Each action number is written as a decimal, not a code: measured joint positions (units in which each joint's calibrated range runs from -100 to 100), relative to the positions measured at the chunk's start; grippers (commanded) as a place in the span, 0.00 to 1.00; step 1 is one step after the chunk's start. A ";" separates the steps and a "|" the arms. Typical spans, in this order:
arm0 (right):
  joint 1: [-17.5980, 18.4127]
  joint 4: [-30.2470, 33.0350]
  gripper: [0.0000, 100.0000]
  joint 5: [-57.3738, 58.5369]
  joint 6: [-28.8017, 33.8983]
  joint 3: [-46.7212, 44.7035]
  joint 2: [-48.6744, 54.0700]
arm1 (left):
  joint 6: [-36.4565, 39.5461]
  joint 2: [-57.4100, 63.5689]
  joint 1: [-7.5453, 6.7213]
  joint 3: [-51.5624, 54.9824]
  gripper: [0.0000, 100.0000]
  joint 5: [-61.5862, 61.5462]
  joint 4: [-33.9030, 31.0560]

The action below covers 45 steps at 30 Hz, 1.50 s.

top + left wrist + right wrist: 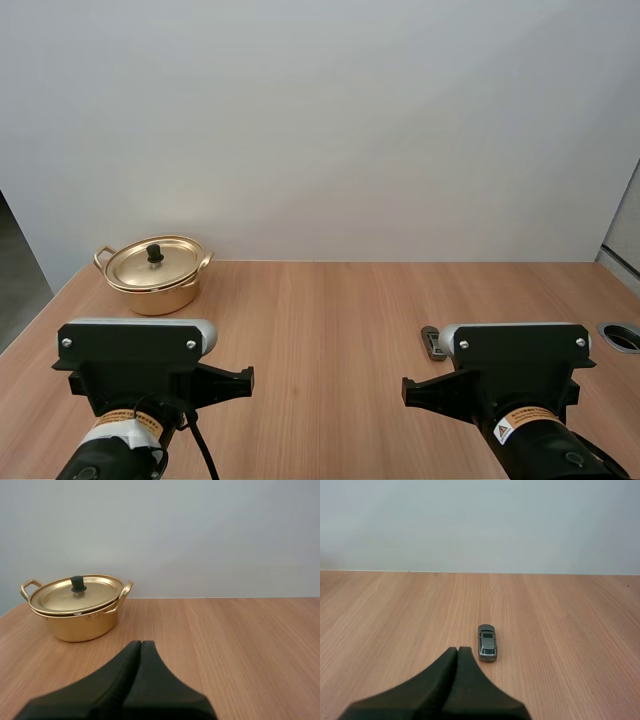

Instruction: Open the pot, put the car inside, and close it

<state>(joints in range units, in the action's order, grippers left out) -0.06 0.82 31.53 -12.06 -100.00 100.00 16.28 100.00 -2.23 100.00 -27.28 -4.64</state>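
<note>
**Two arms low at the table's near edge, toy car and lidded pot ahead**

At the near edge of the wooden table point(330, 300), the left arm point(135, 345) and the right arm point(515, 345) sit side by side, well apart. The left gripper point(140, 643) has its two black fingers pressed together into one dark wedge, with nothing between them. The right gripper point(458, 649) is closed the same way and is likewise empty.

Just ahead of the right gripper's tip and slightly to its right, a small grey car point(487, 642) stands on its wheels on the bare wood, lengthwise to the gripper and not touching it. From above, the car point(432, 341) lies beside the right arm's inner side.

Farther off, ahead of the left gripper and to its left, a golden pot point(82, 627) with two loop handles stands near the table's far left corner, well apart from the car. Its lid point(60, 597) rests flat on the rim, and a black knob point(77, 584) stands upright at the centre.
</note>
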 measured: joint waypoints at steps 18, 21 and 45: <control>0.00 0.00 0.00 0.00 0.00 0.00 0.00 | 0.00 0.00 0.00 0.00 0.00 0.00 0.00; 0.00 0.00 0.00 0.00 0.00 0.00 0.00 | 0.00 0.00 0.00 0.00 0.00 0.00 0.00; -1.00 0.08 0.00 -4.40 0.00 0.00 0.00 | -10.57 0.00 0.00 -5.31 0.00 11.61 -6.71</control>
<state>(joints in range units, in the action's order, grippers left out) -1.05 0.90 27.14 -12.06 -100.00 100.00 5.71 100.00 -2.23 94.69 -15.67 -11.35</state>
